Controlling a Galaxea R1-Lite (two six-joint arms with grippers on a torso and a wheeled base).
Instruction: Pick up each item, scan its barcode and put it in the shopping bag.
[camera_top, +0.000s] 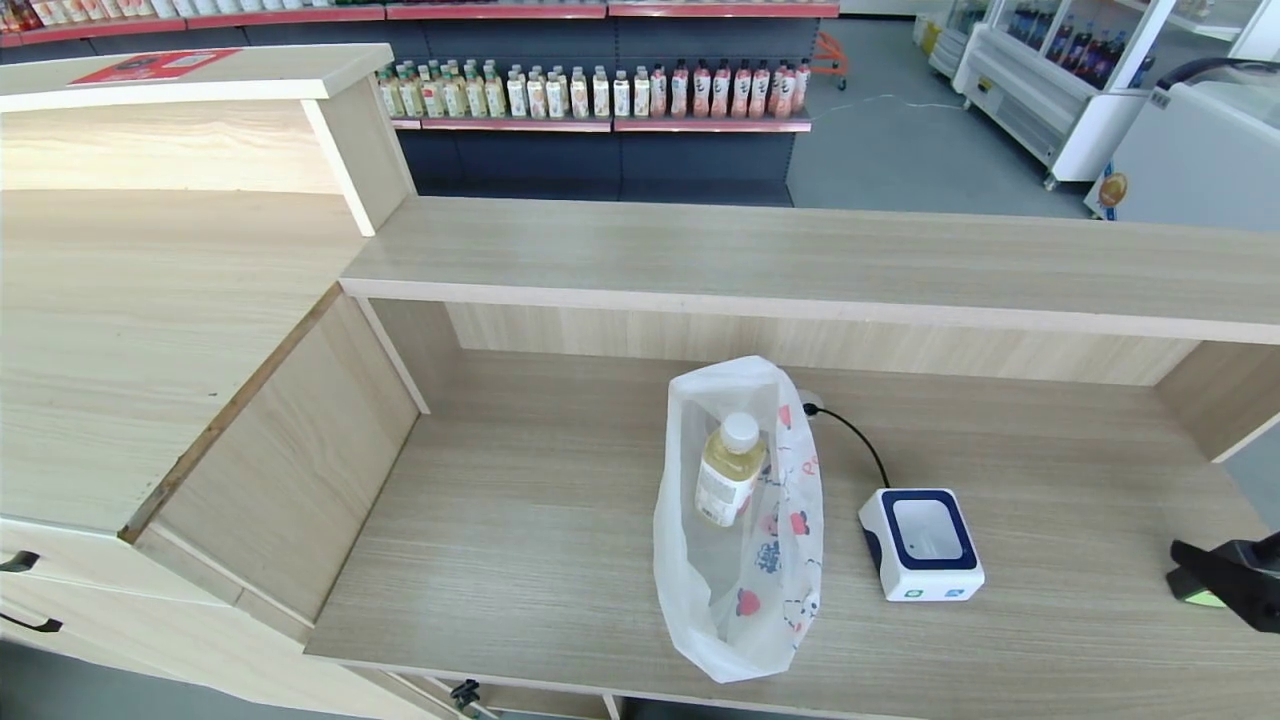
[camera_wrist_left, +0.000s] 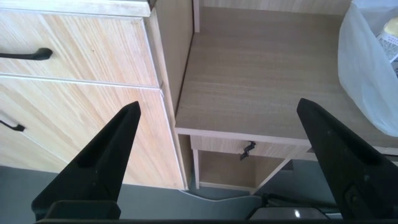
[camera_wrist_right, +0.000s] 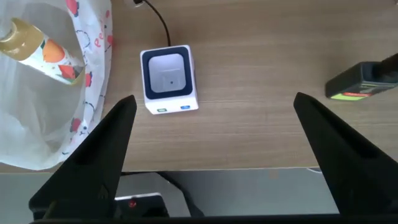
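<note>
A white shopping bag (camera_top: 740, 540) with cartoon prints lies on the wooden counter (camera_top: 520, 540), its mouth open upward. Inside it is a bottle (camera_top: 730, 470) of yellowish drink with a white cap. To the right of the bag a white and blue barcode scanner (camera_top: 922, 543) faces up, its cable running to the back. My right gripper (camera_wrist_right: 217, 162) is open at the counter's front edge, short of the scanner (camera_wrist_right: 168, 79) and the bag (camera_wrist_right: 37, 112). My left gripper (camera_wrist_left: 217, 162) is open off the counter's front left corner, with the bag (camera_wrist_left: 367, 68) to one side.
A black object with a green strip (camera_top: 1225, 585) sits at the counter's right edge, right of the scanner. A raised shelf (camera_top: 800, 260) runs along the back and a taller cabinet (camera_top: 150, 330) with drawers (camera_wrist_left: 74, 56) stands on the left. Store shelves with bottles lie beyond.
</note>
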